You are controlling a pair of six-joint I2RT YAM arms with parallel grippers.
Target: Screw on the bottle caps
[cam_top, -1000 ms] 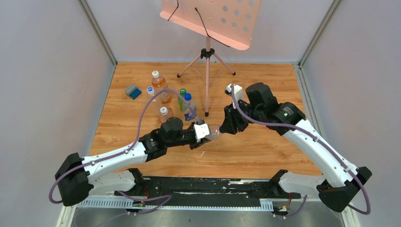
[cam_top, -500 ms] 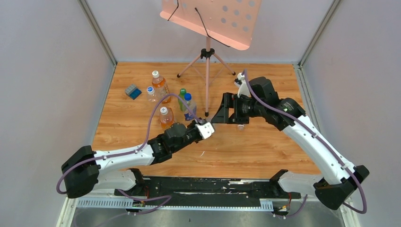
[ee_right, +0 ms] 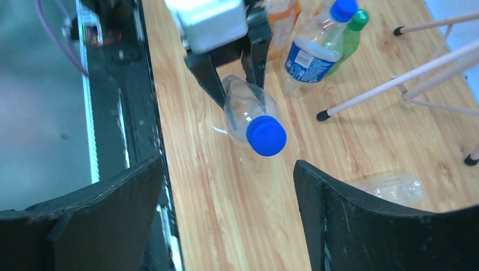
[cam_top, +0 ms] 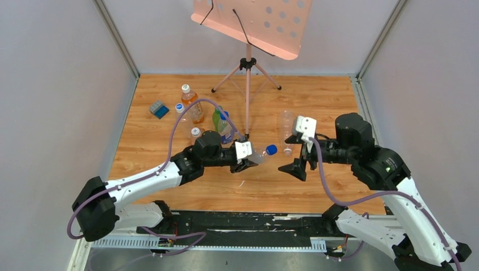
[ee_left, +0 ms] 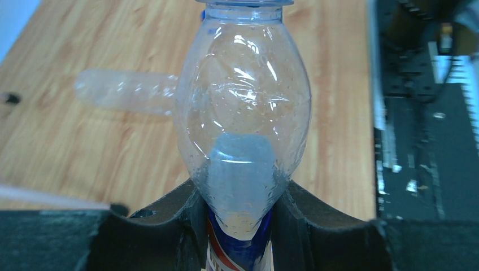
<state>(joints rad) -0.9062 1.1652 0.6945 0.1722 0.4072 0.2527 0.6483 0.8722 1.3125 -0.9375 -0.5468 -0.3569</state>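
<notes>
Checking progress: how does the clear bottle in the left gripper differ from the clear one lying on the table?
Held clear plastic bottle: clamped in the left gripper, blue cap on. Lying clear plastic bottle: flat on the wooden table, no blue cap visible. Both look empty.

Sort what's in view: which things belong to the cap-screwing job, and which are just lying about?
Job: held clear bottle; its blue cap; left pincer gripping it; open right pincer; second clear bottle lying flat; standing capped bottles.
Lying about: pink music stand; blue-grey block.
</notes>
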